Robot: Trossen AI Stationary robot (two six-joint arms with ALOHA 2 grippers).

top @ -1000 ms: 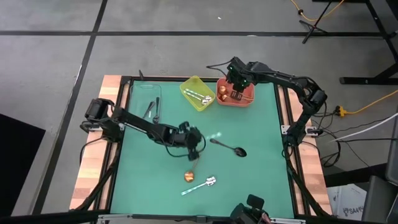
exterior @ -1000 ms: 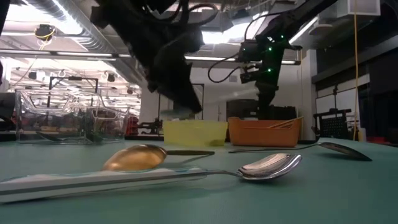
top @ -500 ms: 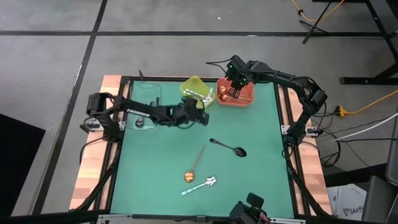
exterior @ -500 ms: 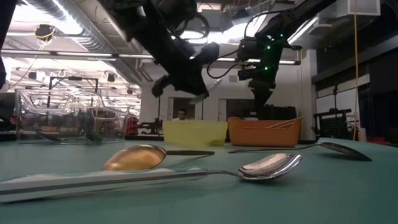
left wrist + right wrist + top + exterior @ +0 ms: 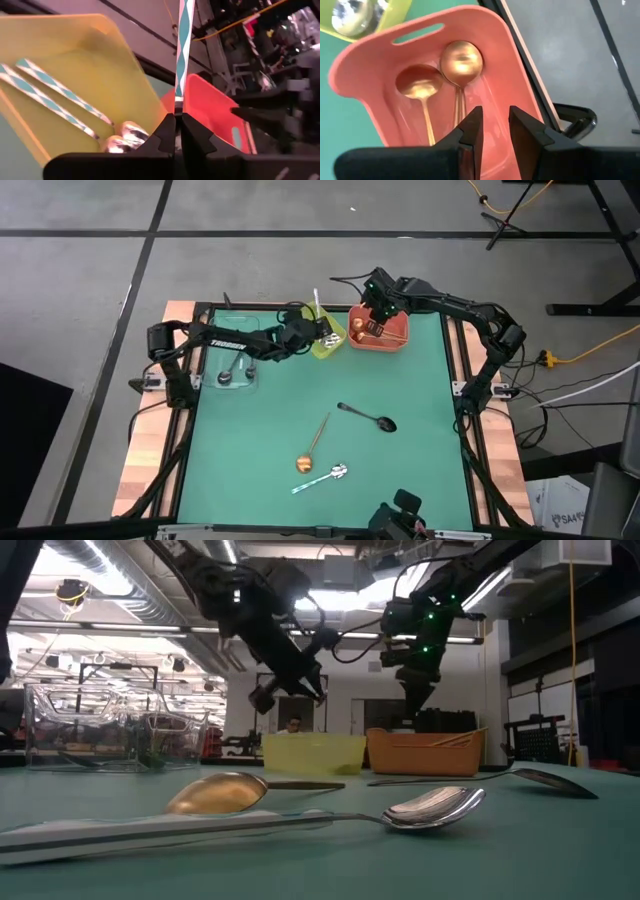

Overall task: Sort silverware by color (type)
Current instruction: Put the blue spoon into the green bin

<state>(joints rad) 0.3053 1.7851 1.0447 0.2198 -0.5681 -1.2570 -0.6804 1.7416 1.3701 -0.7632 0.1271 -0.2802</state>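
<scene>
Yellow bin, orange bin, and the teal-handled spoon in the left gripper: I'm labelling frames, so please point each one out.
yellow bin (image 5: pixel 75 60), left wrist view, bare inner floor.
orange bin (image 5: pixel 515 100), right wrist view, inner side wall.
teal-handled spoon (image 5: pixel 183 50), left wrist view, striped handle above the fingers.

Lettering can be read on the left arm (image 5: pixel 225 345): in the high view, white capitals spelling "TROSSEN" run along its dark forearm link, above the clear bin at the back left of the worktop. Apart from the lettered white box at the lower right of that view, nothing else in any view carries legible words, numbers or signs.
</scene>
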